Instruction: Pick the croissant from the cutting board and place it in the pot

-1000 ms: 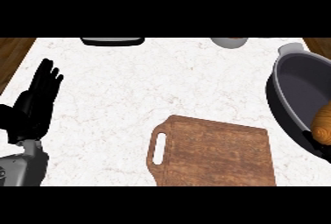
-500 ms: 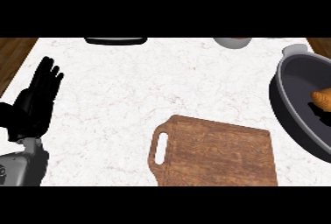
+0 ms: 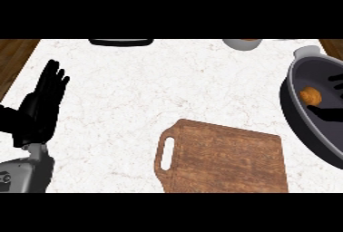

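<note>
Black left hand (image 3: 43, 106) rests open at the left edge, fingers straight and pointing up. Golden croissant (image 3: 310, 95) lies inside the dark grey pot (image 3: 298, 113) at right, with the right hand's black fingers (image 3: 330, 114) spread open beside it. Brown wooden cutting board (image 3: 224, 158) sits at lower centre.

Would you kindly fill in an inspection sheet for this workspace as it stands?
Surface: white marbled counter, wood floor at far corners.
Job's things: croissant inside the dark pot; wooden cutting board bare.
Clutter: black dish and grey bowl at the far edge.
Hands: left hand resting open, fingers up, at the left; right hand over the pot, fingers unclear.
Cables: nothing seen.
Surroundings: nothing seen.
</note>
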Available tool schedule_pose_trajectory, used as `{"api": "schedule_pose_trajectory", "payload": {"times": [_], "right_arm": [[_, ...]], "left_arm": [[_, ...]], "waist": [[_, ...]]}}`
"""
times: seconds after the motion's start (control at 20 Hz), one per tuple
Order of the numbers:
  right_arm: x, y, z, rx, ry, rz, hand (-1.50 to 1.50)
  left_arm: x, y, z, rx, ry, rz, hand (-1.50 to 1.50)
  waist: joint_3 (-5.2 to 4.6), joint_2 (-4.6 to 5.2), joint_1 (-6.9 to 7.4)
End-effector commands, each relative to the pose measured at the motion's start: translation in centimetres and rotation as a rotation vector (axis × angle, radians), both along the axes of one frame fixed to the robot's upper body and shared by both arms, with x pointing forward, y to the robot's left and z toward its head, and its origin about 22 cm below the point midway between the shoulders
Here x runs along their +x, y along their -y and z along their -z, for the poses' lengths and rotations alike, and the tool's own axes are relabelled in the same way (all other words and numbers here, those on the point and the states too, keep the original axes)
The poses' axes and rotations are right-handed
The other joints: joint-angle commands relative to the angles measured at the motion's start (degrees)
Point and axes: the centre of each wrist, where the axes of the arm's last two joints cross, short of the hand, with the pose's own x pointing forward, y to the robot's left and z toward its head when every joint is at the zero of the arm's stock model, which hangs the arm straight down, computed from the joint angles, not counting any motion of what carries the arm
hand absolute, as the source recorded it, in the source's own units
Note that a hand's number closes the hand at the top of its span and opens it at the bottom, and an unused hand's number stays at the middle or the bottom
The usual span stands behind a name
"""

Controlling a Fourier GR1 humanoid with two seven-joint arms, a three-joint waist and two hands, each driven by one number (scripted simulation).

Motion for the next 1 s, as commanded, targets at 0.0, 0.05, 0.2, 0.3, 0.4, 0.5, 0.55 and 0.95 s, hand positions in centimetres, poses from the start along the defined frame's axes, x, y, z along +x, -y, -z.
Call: {"api": "schedule_pose_trajectory", "payload": {"times": [0.0, 0.05, 0.2, 0.3, 0.4, 0.5, 0.55, 0.95], "right_arm": [[1.1, 0.8, 1.2, 0.122, -0.082, -0.089, -1.5], [1.3, 0.2, 2.5, 0.17, -0.083, -0.107, -1.5], [1.2, 0.4, 3.1, 0.309, -0.024, -0.168, -1.5], [2.3, 0.0, 1.6, 0.415, 0.076, -0.234, -1.5], [0.8, 1.7, 2.7, 0.491, 0.15, -0.202, -1.5], [1.6, 2.3, 1.1, 0.568, 0.195, -0.219, -1.5], [1.5, 3.5, 0.1, 0.589, 0.203, -0.2, -1.5], [-4.8, 11.7, -1.3, 0.711, 0.261, -0.162, -1.5]], "left_arm": [[0.2, -0.4, 0.0, -0.008, -0.006, 0.014, 0.0], [0.6, 0.6, -0.4, 0.001, 0.008, 0.007, 0.0], [-0.2, -0.4, -0.5, -0.01, -0.001, 0.025, 0.0], [0.7, -0.7, -0.1, -0.01, -0.015, 0.001, 0.0], [0.2, -1.1, -0.7, 0.006, 0.008, -0.004, 0.0], [0.7, -0.9, -0.3, 0.01, -0.003, -0.017, 0.0], [-0.3, -1.6, -0.3, 0.019, -0.021, -0.012, 0.0], [1.1, 0.8, -1.0, 0.005, 0.006, -0.009, 0.0]], "waist": [[0.0, 0.03, 0.01], [0.07, 0.21, 0.26], [0.06, -0.02, 0.26], [0.0, -0.14, -0.82], [0.04, -0.16, -0.66], [0.0, -0.16, -0.85], [0.0, -0.2, -0.42], [0.14, 0.27, -0.4]]}}
